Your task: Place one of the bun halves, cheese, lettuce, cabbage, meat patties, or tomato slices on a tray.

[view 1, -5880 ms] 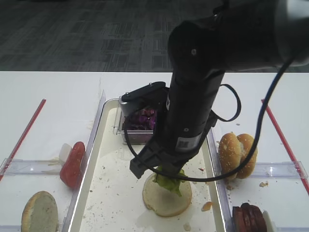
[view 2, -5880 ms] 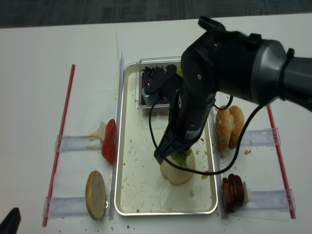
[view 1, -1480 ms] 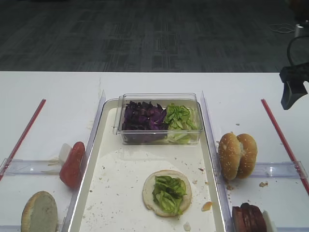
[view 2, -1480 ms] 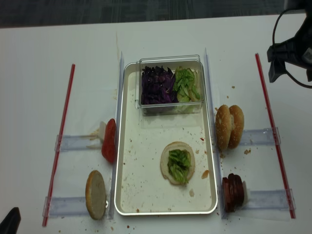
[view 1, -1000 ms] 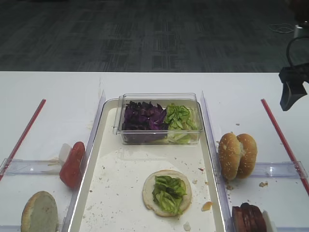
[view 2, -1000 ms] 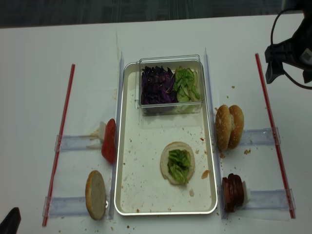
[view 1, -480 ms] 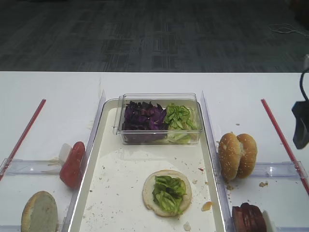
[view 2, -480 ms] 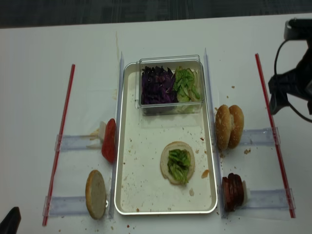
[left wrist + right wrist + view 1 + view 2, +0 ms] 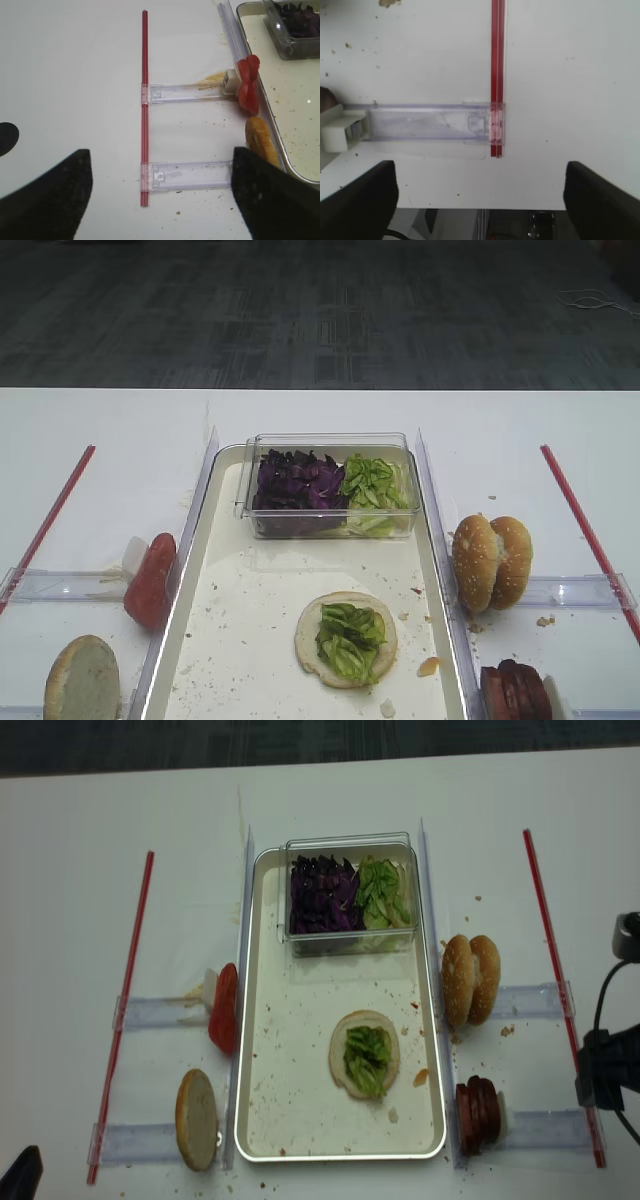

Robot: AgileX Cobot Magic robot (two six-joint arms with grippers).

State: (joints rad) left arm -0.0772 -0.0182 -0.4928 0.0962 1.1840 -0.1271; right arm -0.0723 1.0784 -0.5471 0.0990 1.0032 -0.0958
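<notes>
A cream tray (image 9: 225, 580) holds one bun half (image 9: 312, 652) face up, topped with lettuce (image 9: 348, 638). More lettuce (image 9: 372, 483) and purple cabbage (image 9: 295, 480) fill a clear box at the tray's far end. Two bun halves (image 9: 492, 562) stand on edge right of the tray, with meat patties (image 9: 515, 690) nearer. Tomato slices (image 9: 150, 580) and another bun half (image 9: 82, 677) lie left of it. No cheese is in view. My right gripper (image 9: 480, 200) is open and empty over the near table edge, far right. My left gripper (image 9: 160, 195) is open and empty, near left.
Red strips (image 9: 127, 990) (image 9: 555, 950) run along both sides, each joined to clear plastic holders (image 9: 420, 122) (image 9: 190, 175). The right arm (image 9: 603, 1070) hangs over the right strip. The table's near edge (image 9: 470, 208) lies just under the right gripper. Crumbs dot the tray.
The right arm has come from over the tray to the far right of the table toward the near edge and dropped out of the exterior high view. Its jaws have opened. Lettuce now lies on the bun.
</notes>
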